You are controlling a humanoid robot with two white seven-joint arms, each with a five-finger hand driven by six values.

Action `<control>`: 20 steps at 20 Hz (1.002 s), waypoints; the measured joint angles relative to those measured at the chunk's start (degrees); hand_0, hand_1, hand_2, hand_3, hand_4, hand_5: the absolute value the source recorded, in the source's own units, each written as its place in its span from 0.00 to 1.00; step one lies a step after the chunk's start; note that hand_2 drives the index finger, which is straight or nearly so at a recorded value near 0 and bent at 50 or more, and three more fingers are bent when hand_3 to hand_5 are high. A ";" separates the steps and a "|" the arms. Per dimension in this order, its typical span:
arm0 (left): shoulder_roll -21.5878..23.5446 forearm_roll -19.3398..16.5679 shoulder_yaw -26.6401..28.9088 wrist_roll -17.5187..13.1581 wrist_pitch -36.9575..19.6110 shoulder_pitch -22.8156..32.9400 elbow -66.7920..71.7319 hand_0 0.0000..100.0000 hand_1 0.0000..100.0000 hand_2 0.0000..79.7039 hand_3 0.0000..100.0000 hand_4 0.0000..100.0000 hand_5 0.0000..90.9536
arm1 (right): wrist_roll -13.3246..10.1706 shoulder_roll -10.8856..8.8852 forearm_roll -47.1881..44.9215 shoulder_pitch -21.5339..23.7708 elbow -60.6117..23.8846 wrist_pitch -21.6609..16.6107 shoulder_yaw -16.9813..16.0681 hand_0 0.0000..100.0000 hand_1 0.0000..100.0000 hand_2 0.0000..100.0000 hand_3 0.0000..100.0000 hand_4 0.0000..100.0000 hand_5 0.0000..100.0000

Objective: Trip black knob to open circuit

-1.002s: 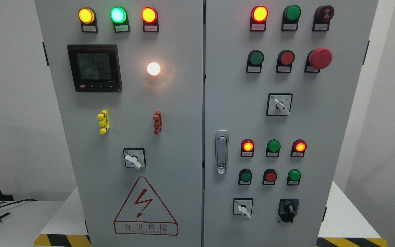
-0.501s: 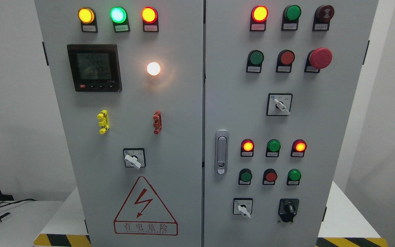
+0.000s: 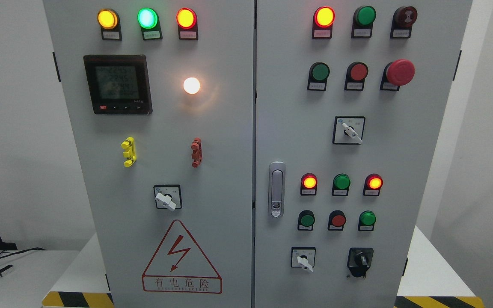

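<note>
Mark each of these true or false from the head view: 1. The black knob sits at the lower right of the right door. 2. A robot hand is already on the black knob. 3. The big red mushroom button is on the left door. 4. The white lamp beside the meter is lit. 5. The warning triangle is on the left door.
1. True: the black knob is low on the right door, right of a white-handled selector.
2. False: no robot hand shows anywhere.
3. False: the red mushroom button is on the right door.
4. True: the white lamp glows beside the meter.
5. True: the warning triangle is there.
</note>
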 measured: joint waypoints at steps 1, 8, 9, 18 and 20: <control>0.00 0.00 0.00 0.00 0.00 0.00 0.00 0.12 0.39 0.00 0.00 0.00 0.00 | 0.00 0.01 0.13 -0.37 -0.02 0.49 0.18 0.26 0.75 0.31 0.65 0.75 0.95; -0.01 0.00 0.00 0.00 0.00 0.00 0.00 0.12 0.39 0.00 0.00 0.00 0.00 | 0.01 0.08 0.68 -3.04 0.39 2.98 1.14 0.27 0.75 0.32 0.65 0.75 0.96; -0.01 0.00 0.00 0.00 0.00 0.00 -0.01 0.12 0.39 0.00 0.00 0.00 0.00 | 0.13 0.09 0.71 -3.40 0.51 3.38 1.23 0.27 0.75 0.32 0.65 0.75 0.96; -0.01 0.00 0.00 0.00 0.00 0.00 -0.01 0.12 0.39 0.00 0.00 0.00 0.00 | 0.42 0.12 0.88 -7.73 2.01 6.48 1.77 0.25 0.75 0.33 0.65 0.76 0.96; -0.01 0.00 0.00 0.00 0.00 0.00 -0.01 0.12 0.39 0.00 0.00 0.00 0.00 | 0.42 0.16 0.89 -8.24 2.42 6.74 1.85 0.25 0.75 0.34 0.66 0.77 0.96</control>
